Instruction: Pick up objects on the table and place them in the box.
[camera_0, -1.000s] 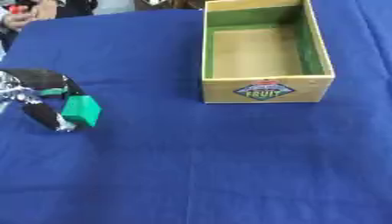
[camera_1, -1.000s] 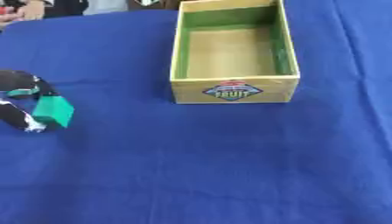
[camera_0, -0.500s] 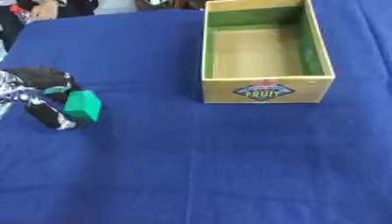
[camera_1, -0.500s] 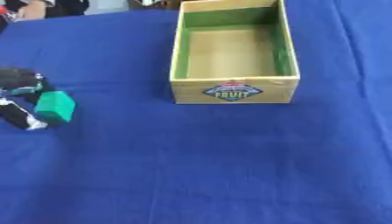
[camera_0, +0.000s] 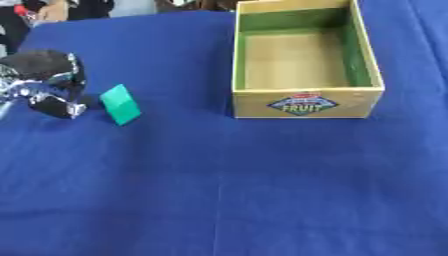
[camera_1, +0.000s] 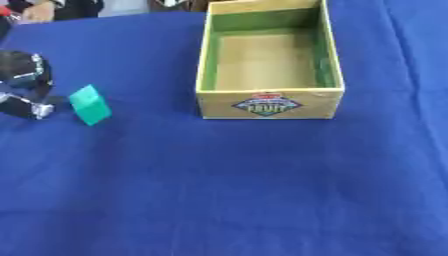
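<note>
A small green block (camera_0: 120, 104) stands tilted on the blue tablecloth, left of the box. My left hand (camera_0: 45, 80), black with silver parts, sits just left of the block at the view's left edge. Its fingers (camera_0: 61, 106) are nearly closed, point sideways toward the block and hold nothing; a narrow gap shows between them and it. The wooden box (camera_1: 267, 104) with green inner walls and a "FRUIT" label on its front stands at the upper middle, and nothing lies inside it. My right hand does not show.
A blue cloth (camera_0: 262, 190) covers the whole table. Its far edge runs along the top left, where people (camera_0: 52, 7) sit behind it.
The green block was between my left hand's fingers; it now stands free, shifted right and away from me. The hand has drawn back toward the far left.
</note>
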